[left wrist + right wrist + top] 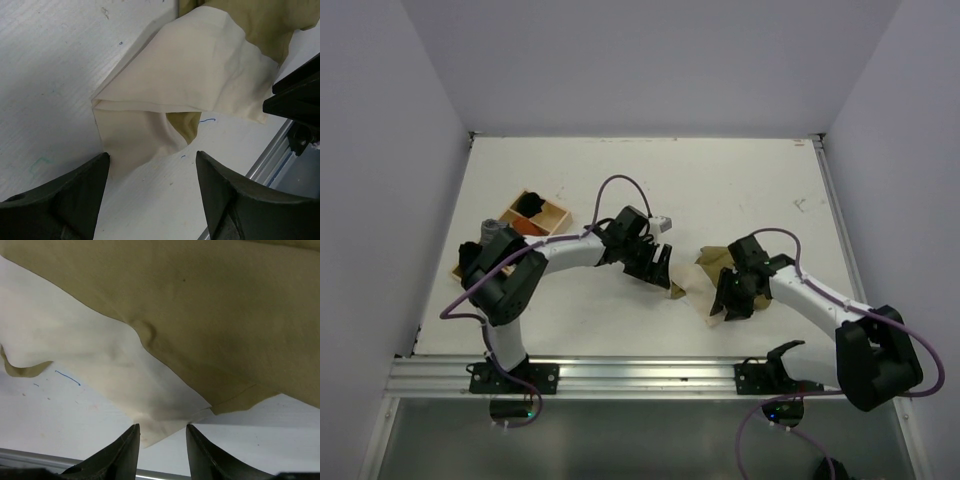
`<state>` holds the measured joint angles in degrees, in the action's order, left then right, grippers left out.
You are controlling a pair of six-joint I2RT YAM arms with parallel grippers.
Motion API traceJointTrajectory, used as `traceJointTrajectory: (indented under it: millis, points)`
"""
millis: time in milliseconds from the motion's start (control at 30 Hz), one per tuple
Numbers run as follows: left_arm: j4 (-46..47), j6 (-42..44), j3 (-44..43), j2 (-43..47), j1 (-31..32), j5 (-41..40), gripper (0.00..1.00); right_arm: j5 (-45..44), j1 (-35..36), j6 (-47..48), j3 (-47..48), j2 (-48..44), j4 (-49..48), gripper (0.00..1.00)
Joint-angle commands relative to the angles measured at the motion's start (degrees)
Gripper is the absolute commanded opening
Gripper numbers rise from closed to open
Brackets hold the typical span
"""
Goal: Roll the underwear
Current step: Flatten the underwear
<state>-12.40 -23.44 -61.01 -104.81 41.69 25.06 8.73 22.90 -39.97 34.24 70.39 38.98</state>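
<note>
Landmark: aluminium rail [640, 368] along the near edge of the white table [720, 190].

Far left, well beyond the rail: light wooden compartment tray [561, 211] holding dark and orange-red contents, too small to identify.

Left gripper [151, 156], beyond the rail's middle: jaws spread wide, gripping nothing. A cream fold of cloth lies on the table between its fingers [65, 205].

Soft olive-khaki cloth underwear [200, 65] with a cream-beige side lies crumpled on the table just beyond the rail, right of its middle. The cream part faces the rail.

Right gripper [162, 429], beyond the rail's right part, over the underwear: jaws partly apart with a visible gap. The cream corner lies at the tips, not pinched.
</note>
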Motion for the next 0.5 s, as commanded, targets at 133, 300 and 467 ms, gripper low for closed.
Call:
traceJointTrajectory:
  millis: [133,300,467]
  points:
    - [-1.6,-0.6,2.2,-1.8,0.6,-4.9,0.71,2.2,1.1,-1.1,-2.9,-1.4,-5.5,0.44]
    - [-1.8,-1.0,5.2,2.0,0.6,-7.1,0.71,2.3,1.8,-3.0,-3.3,-1.2,-7.5,0.44]
    - [-5.4,-1.2,4.3,1.3,1.5,-9.8,0.68,2.1,3.1,-4.7,-2.6,-0.9,-7.7,0.45]
